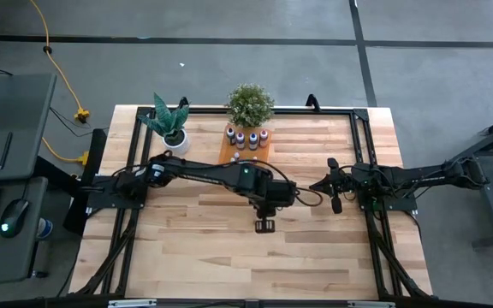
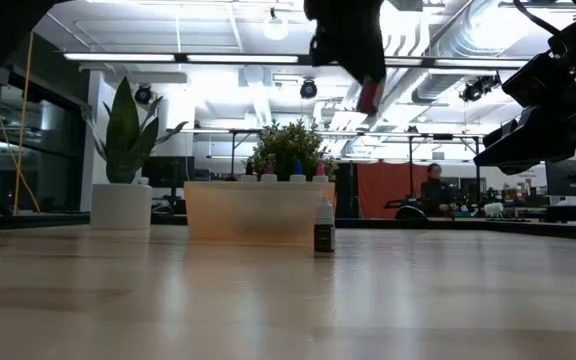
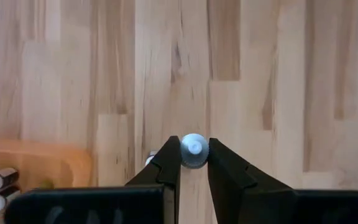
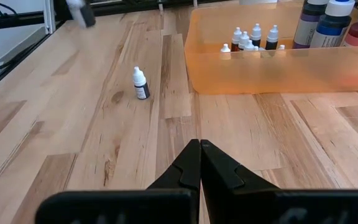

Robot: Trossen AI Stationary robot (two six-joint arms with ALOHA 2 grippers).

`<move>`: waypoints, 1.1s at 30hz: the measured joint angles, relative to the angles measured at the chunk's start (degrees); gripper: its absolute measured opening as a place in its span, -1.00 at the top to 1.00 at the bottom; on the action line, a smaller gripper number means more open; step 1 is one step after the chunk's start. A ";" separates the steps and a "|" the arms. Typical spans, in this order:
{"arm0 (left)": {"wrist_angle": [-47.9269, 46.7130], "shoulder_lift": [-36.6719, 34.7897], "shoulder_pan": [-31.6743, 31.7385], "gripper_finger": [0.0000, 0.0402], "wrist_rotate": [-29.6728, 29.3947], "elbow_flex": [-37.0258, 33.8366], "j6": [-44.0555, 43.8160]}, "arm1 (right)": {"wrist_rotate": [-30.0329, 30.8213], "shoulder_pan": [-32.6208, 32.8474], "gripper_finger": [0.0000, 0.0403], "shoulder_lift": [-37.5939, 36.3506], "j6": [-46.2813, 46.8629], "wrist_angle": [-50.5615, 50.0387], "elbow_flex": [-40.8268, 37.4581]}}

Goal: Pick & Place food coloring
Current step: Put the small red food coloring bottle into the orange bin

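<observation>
One small food coloring bottle stands upright on the wooden table, dark-bodied with a white cap, near the orange tray but apart from it; its label cannot be read. More white-capped bottles sit in the tray. Directly above, the left gripper points down, fingers closed on another bottle's cap. Off to the side, the right gripper waits with fingers pressed together.

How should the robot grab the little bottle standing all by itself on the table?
By its white cap, coming straight down from above. The little bottle stands upright, apart from the orange tray, so there is room on both sides of the narrow cap. The left gripper holds another bottle by its cap like that.
</observation>
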 joint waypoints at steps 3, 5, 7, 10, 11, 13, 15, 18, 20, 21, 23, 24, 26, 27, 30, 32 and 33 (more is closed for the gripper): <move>-2.58 -2.11 0.03 0.78 0.00 0.00 0.03 | 0.02 0.00 1.00 0.01 0.00 0.04 0.00; -3.51 -3.78 -0.10 0.78 -0.06 0.00 0.05 | 0.01 -0.02 1.00 0.02 0.00 0.04 0.00; -5.36 -5.60 -0.34 0.78 -1.10 0.02 0.05 | 0.02 0.00 1.00 0.00 0.00 0.03 0.00; -7.63 -7.84 -0.41 0.78 -3.79 0.02 0.00 | 0.02 0.00 1.00 0.02 0.00 0.02 0.00; -8.94 -8.42 -0.41 0.78 -4.83 0.02 0.00 | 0.01 -0.01 1.00 0.02 0.00 0.02 0.00; -10.47 -9.77 -0.36 0.78 -6.70 -0.04 0.00 | 0.02 -0.02 1.00 0.02 0.00 0.02 0.00; -11.19 -11.63 -0.32 0.78 -7.83 -2.06 0.02 | 0.02 -0.02 1.00 0.00 0.00 0.02 0.00; -7.81 -16.08 -0.33 0.78 -7.93 -9.33 0.03 | 0.00 -0.01 1.00 0.00 0.00 0.02 0.00; -3.18 -20.24 -0.34 0.78 -7.20 -17.05 -0.02 | 0.02 -0.02 1.00 0.02 0.00 0.02 0.00; 0.63 -23.06 -0.34 0.78 -6.72 -21.69 -0.04 | 0.02 -0.02 1.00 0.02 0.00 0.02 0.00; 6.76 -28.36 -0.33 0.78 -5.83 -31.15 -0.52 | 0.02 -0.01 1.00 0.00 0.00 0.02 0.00; 9.93 -31.22 -0.17 0.78 -5.50 -35.73 -0.88 | 0.00 0.00 1.00 0.02 0.00 0.02 0.00; 13.56 -35.89 0.72 0.78 -5.06 -43.65 -2.42 | 0.02 -0.01 1.00 0.02 0.00 0.04 0.00; 14.89 -37.96 1.39 0.78 -5.32 -47.17 -3.39 | 0.02 -0.01 1.00 0.00 0.00 0.03 0.00; 18.20 -42.42 4.03 0.78 -7.74 -54.79 -6.31 | 0.02 -0.02 1.00 0.00 0.00 0.02 0.00; 19.43 -43.61 5.76 0.78 -9.91 -57.67 -9.18 | 0.02 -0.02 1.00 0.02 0.00 0.02 0.00; 20.39 -43.89 6.70 0.78 -10.94 -58.62 -10.44 | 0.02 -0.02 1.00 0.02 0.00 0.02 0.00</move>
